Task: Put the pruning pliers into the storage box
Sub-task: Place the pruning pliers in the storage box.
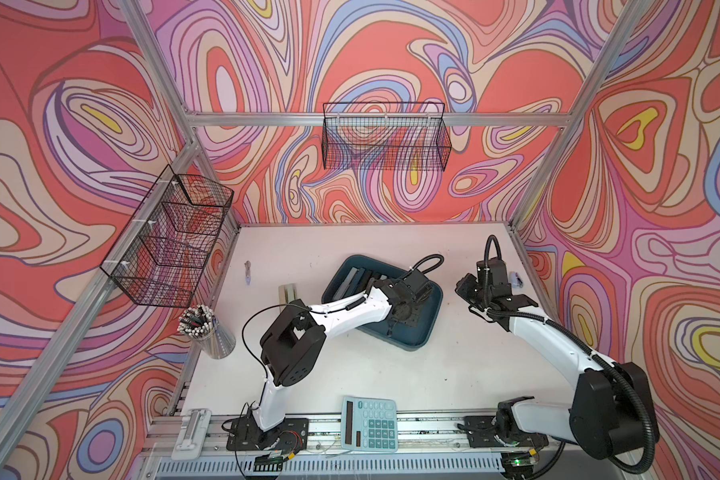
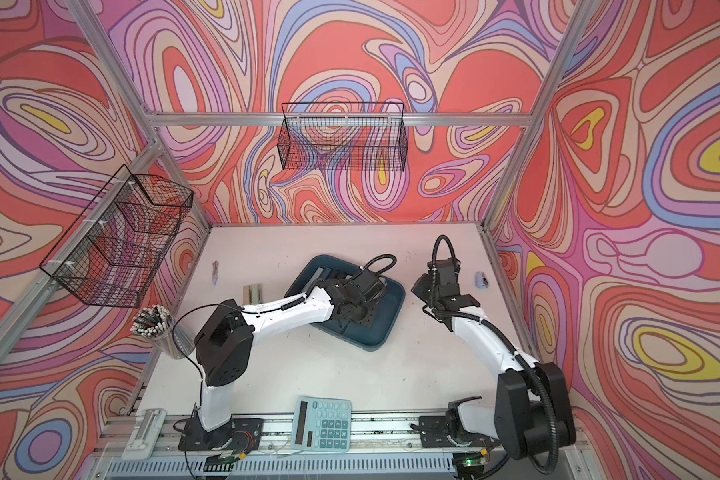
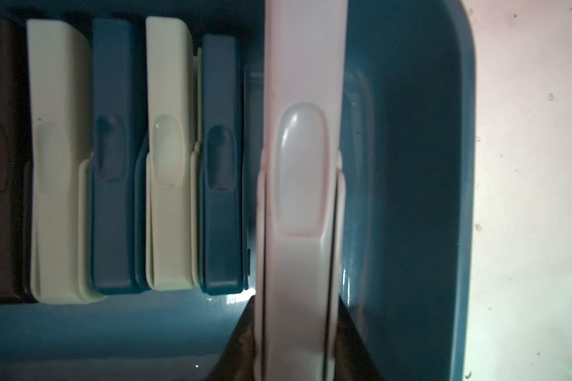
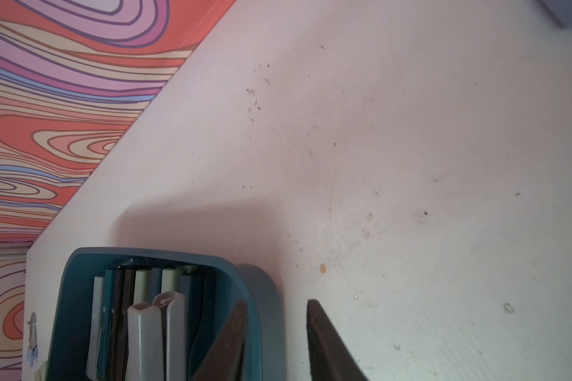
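Note:
The dark teal storage box (image 1: 412, 345) (image 2: 370, 345) lies mid-table. A row of cream, teal and dark pruning pliers (image 3: 169, 165) (image 1: 356, 276) lies inside it. My left gripper (image 3: 298, 303) (image 1: 402, 316) hangs over the box, shut on a pale pinkish plier (image 3: 301, 165) beside that row, close to the box wall (image 3: 410, 165). More pliers (image 1: 287, 293) (image 2: 252, 293) rest on the table left of the box. My right gripper (image 4: 277, 301) (image 1: 464, 293) stands open at the box's right side. The box rim (image 4: 265, 297) shows between its fingers, and nothing is gripped.
A lilac object (image 1: 248, 272) lies at the far left of the table and a small bluish one (image 1: 516, 279) at the right edge. A pen cup (image 1: 204, 332) stands front left. A calculator (image 1: 368, 424) lies on the front rail. Black wire baskets (image 1: 385, 137) (image 1: 171, 237) hang on the walls.

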{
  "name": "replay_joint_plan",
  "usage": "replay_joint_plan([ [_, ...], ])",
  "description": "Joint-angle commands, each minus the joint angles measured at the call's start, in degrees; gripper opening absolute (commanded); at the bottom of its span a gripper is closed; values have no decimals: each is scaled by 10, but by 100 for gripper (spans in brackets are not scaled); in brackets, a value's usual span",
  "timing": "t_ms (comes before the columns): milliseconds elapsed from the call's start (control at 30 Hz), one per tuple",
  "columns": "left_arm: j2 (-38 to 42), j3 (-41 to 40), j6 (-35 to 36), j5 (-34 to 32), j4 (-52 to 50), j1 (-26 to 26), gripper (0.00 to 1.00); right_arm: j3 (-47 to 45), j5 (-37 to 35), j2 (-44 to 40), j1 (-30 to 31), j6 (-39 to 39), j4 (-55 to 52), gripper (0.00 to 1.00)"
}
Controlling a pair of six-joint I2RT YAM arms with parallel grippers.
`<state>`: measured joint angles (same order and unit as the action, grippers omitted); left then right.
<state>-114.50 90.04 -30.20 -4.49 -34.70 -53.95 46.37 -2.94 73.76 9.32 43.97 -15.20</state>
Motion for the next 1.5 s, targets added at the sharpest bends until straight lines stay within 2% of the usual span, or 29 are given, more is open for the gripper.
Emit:
replay_joint_plan([
  [0, -17, 23, -1, -1, -16, -6, 9, 3, 7, -9, -10, -7, -10, 32],
  [533, -78, 51, -4, -10, -11, -8, 15, -24, 23, -5, -17, 1, 11, 32],
  [1033, -109, 73, 5, -45, -28, -9, 19, -38, 30, -8, -19, 4, 24, 32],
  [1467, -108, 76, 12, -38, -20, -8, 30, -34, 56, 11, -19, -13, 24, 30],
])
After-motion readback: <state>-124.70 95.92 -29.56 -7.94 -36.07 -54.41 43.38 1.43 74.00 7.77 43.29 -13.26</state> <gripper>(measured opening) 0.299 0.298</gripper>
